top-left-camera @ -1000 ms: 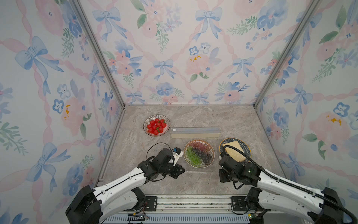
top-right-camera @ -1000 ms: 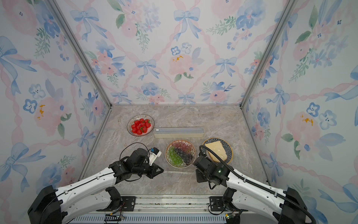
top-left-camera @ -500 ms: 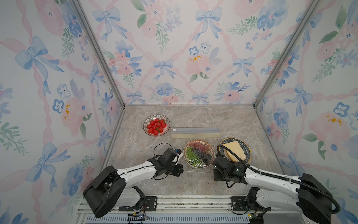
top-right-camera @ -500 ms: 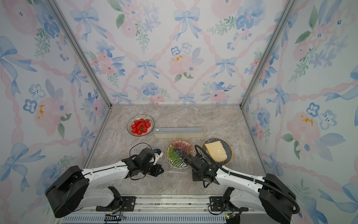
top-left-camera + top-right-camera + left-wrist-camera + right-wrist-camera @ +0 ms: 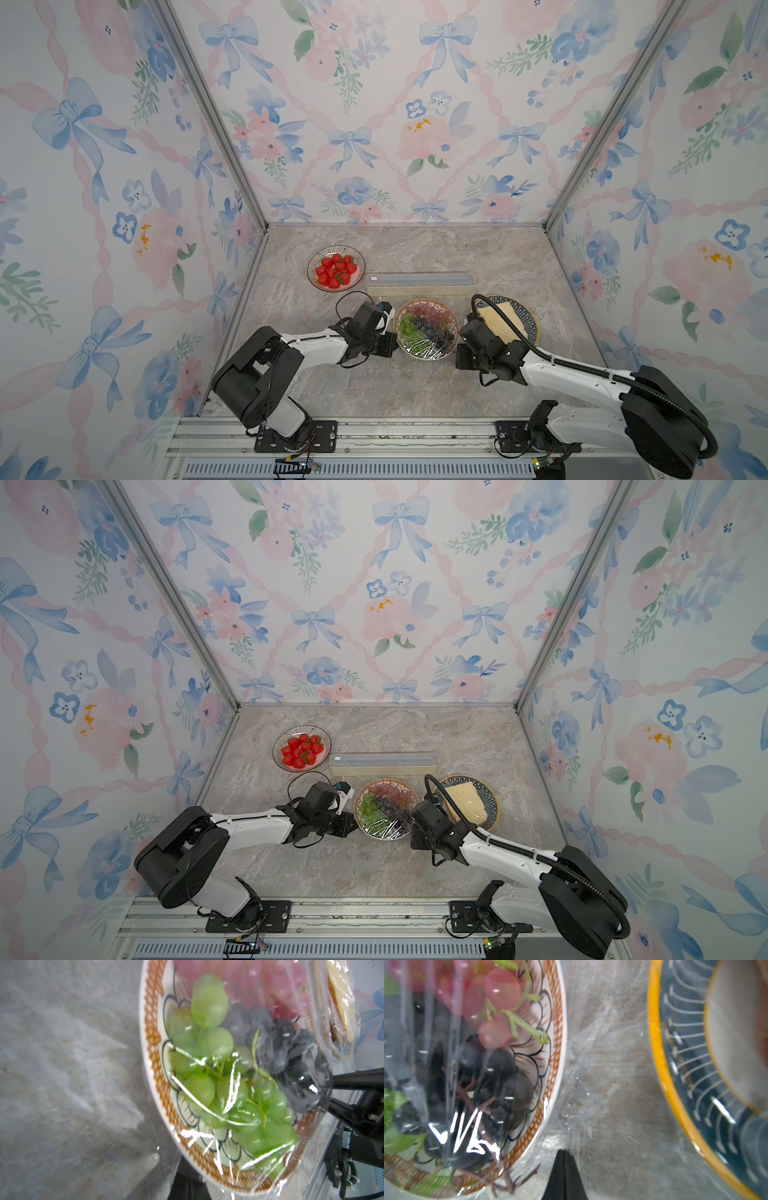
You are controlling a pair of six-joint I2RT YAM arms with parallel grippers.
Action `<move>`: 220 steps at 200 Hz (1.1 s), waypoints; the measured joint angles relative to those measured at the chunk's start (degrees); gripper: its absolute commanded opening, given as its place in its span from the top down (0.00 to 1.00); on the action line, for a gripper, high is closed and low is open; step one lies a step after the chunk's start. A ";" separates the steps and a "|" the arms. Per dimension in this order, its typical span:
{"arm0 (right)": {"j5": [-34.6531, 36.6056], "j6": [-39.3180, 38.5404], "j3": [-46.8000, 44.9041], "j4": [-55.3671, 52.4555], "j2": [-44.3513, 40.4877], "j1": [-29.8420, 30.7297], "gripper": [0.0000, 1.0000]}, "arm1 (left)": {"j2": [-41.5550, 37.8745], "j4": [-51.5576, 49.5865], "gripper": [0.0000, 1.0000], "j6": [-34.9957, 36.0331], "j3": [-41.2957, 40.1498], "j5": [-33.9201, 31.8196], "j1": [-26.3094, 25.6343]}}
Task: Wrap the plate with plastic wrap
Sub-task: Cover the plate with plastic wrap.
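The marble tabletop (image 5: 415,386) carries the same layout as a second ago; only the arms and the wrap have changed. The left arm (image 5: 316,343) and right arm (image 5: 573,372) have both dropped low and reached farther in, with their elbows bent up high above the tabletop.

The box (image 5: 419,283) lies crosswise behind the plate (image 5: 446,309), just beyond its far rim, and has not moved. The plate holds green, dark and pink grapes (image 5: 409,326) and stands where it stood. The strawberry plate (image 5: 311,266) at the back left and the blue plate (image 5: 535,328) with its pale wedge (image 5: 505,318) on the right are likewise unchanged.

The wrap (image 5: 428,351) lies stretched over the grapes, creased and glossy, and spills past the rim onto the tabletop on the right side (image 5: 591,1095).

The left pincer (image 5: 392,348), a second ago off to the plate's left, is now at its near-left rim, fingers together. The right pincer (image 5: 458,357), earlier near the blue plate, is now at the plate's near-right rim, tips pressed together (image 5: 564,1155) on the spilled film. Whether either has film caught between its fingers I cannot tell.
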 measured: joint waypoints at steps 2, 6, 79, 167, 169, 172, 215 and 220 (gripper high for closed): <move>-0.04 0.00 -0.02 0.15 0.00 -0.11 0.90 | 0.09 0.13 1.00 0.00 0.02 0.00 0.07; -0.02 0.02 -0.04 0.42 -0.04 -0.37 0.86 | 0.24 0.42 1.00 0.00 0.07 -0.07 0.09; -1.75 -3.06 0.90 -9.88 -10.97 -1.95 0.42 | -5.38 1.20 0.69 -0.74 -1.81 -3.41 3.74; -12.50 1.44 2.56 -8.66 -14.32 -4.50 0.03 | -15.30 -3.50 0.20 -4.68 -3.96 0.42 7.30; -12.79 1.77 2.32 -8.13 -14.10 -4.66 0.03 | -15.06 -3.48 0.19 -5.05 -3.96 0.83 7.21; -13.25 2.27 1.97 -7.23 -13.79 -4.92 0.03 | -14.78 -3.43 0.16 -5.35 -3.93 1.38 7.15; -18.40 8.24 -1.27 3.43 -7.37 -7.41 0.03 | -7.93 5.60 0.07 -11.63 -5.44 8.90 6.05; -18.82 8.70 -1.29 4.46 -6.56 -7.48 0.03 | -6.86 6.71 0.07 -12.41 -5.51 9.42 5.81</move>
